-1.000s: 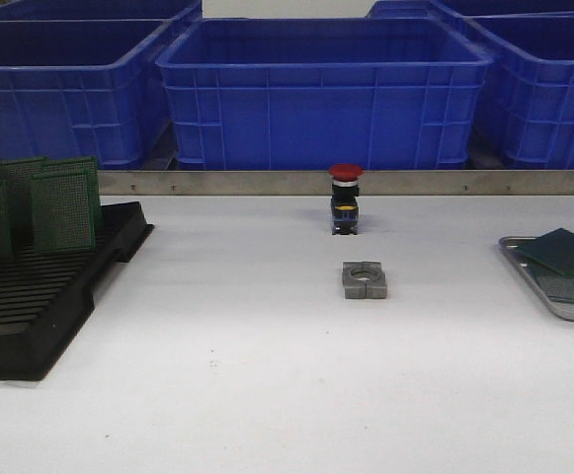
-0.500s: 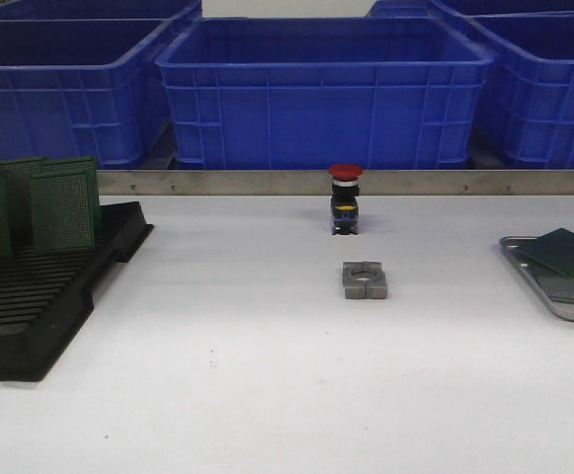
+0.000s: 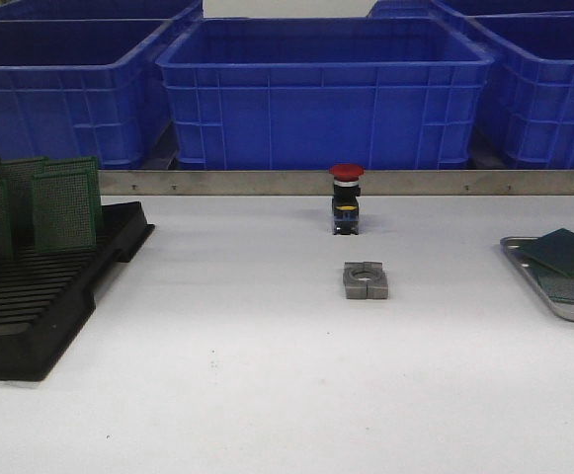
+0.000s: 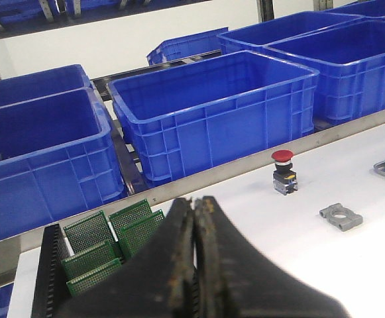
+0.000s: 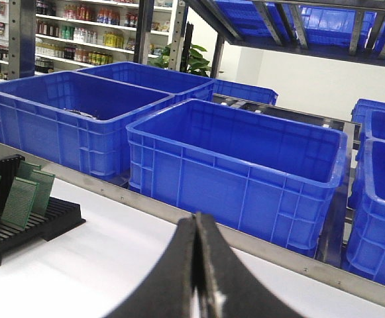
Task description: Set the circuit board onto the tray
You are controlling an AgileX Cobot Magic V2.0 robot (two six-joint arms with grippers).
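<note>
Several green circuit boards point(image 3: 62, 209) stand upright in a black slotted rack point(image 3: 40, 306) at the left; they also show in the left wrist view point(image 4: 106, 242) and the right wrist view point(image 5: 18, 202). The silver-grey tray point(image 3: 553, 299) sits at the right edge with dark green boards point(image 3: 561, 251) lying on it. My left gripper point(image 4: 195, 202) is shut and empty, raised above the table near the rack. My right gripper point(image 5: 196, 216) is shut and empty, raised above the table. Neither gripper shows in the front view.
A red-capped push button point(image 3: 346, 198) stands at the table's middle back, and a grey metal clamp block point(image 3: 366, 279) lies in front of it. Large blue bins point(image 3: 326, 89) line the back behind a metal rail point(image 3: 267, 182).
</note>
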